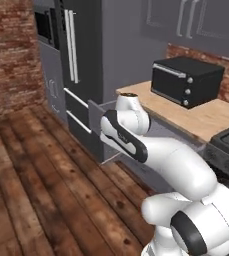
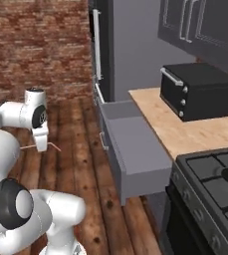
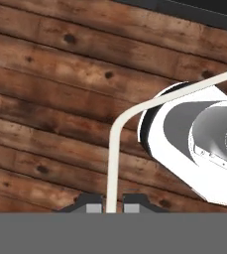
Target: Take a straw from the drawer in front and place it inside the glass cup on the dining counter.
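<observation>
My gripper (image 2: 42, 148) hangs over the dark wooden floor, to the left of the open drawer (image 2: 135, 149), and is shut on the straw (image 2: 56, 147). The thin pale straw sticks out sideways on both sides of the fingers. In the hand view the straw (image 3: 114, 149) rises from between the two finger tips of the gripper (image 3: 112, 204), then bends off to the upper right across the robot's own body. The grey drawer (image 1: 98, 114) stands pulled out from under the counter. The glass cup and the dining counter are out of view.
A black toaster oven (image 2: 197, 89) sits on the light-wood kitchen counter (image 2: 185, 132) behind the drawer. A stove (image 2: 215, 179) is at the right, a tall dark fridge (image 1: 81, 55) beyond the drawer, and a brick wall (image 2: 36, 45) at the back. Wooden floor (image 1: 41, 175) lies open to the left.
</observation>
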You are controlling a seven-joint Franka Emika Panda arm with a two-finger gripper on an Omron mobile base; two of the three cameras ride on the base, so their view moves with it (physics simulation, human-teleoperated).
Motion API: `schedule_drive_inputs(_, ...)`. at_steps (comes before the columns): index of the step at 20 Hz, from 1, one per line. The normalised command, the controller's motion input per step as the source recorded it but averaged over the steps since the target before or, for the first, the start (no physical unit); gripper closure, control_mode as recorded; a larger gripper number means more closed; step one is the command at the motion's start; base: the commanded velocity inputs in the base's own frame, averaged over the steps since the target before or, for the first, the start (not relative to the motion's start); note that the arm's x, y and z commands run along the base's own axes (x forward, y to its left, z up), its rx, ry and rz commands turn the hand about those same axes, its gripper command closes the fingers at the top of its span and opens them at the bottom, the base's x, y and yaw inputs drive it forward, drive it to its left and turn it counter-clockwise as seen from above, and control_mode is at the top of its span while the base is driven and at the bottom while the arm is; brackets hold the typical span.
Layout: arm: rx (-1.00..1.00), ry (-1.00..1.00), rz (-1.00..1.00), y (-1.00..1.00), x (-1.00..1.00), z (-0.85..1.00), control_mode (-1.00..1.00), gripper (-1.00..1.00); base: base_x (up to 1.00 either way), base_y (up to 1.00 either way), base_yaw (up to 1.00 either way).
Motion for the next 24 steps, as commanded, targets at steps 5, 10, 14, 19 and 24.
schedule_drive_inputs(5,0.0,0.0,0.0,0.0,0.0,0.0,1.0,1.0,-0.22,0.0,0.53)
schedule_drive_inputs(10,0.0,0.0,0.0,0.0,0.0,0.0,1.0,1.0,-0.03,0.0,0.49)
schedule_drive_inputs(14,0.0,0.0,0.0,0.0,0.0,0.0,1.0,1.0,0.0,0.0,0.46)
schedule_drive_inputs(19,0.0,0.0,0.0,0.0,0.0,0.0,1.0,1.0,0.0,0.0,0.44)
schedule_drive_inputs(24,0.0,0.0,0.0,0.0,0.0,0.0,1.0,1.0,0.0,0.0,0.42)
